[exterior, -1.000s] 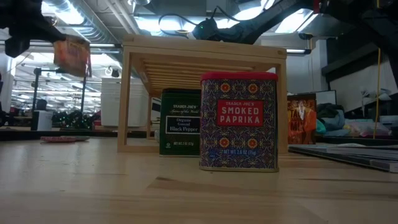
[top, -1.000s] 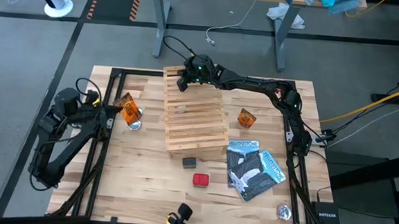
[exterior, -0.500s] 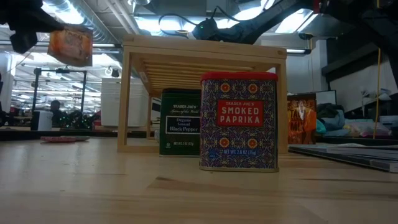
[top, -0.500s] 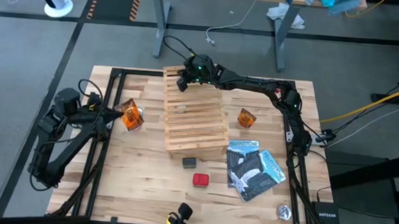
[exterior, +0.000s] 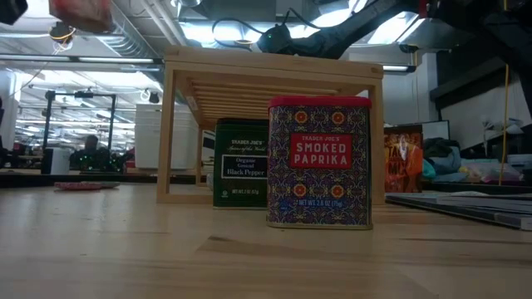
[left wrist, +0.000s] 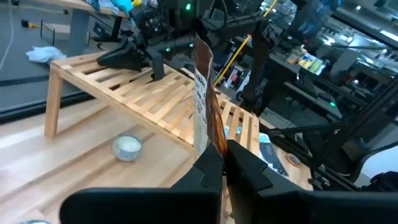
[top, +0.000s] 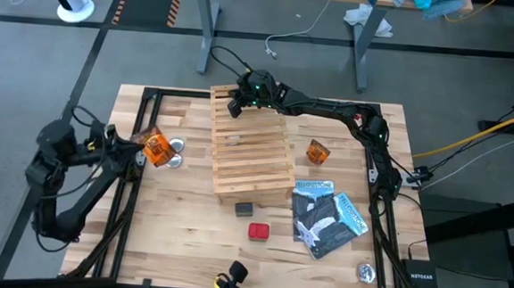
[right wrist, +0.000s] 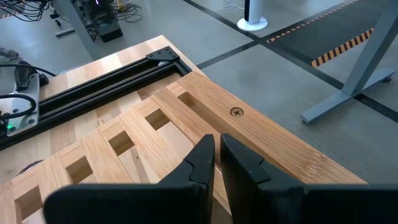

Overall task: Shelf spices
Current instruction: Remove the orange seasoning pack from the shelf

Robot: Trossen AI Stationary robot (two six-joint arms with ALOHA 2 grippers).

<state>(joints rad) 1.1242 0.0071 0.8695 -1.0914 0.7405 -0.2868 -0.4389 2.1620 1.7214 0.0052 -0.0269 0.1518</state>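
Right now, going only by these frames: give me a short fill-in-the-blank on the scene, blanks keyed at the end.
1. The left gripper is shut on an orange-brown crinkly ____, held above the tabletop.
2. The right gripper rests at the far end of the light wooden slatted ____.
3. In the low view, the red Smoked Paprika box stands in front of the dark box labelled Black ____.
4. A round silver ____ lies on the table beside the held item.

Missing words: packet; shelf; Pepper; tin

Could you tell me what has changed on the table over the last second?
The left gripper, shut on an orange packet, lifted it higher and drew it back toward the table's left edge, off the silver tin. The right gripper stayed on the shelf; the paprika tin and pepper tin did not move.
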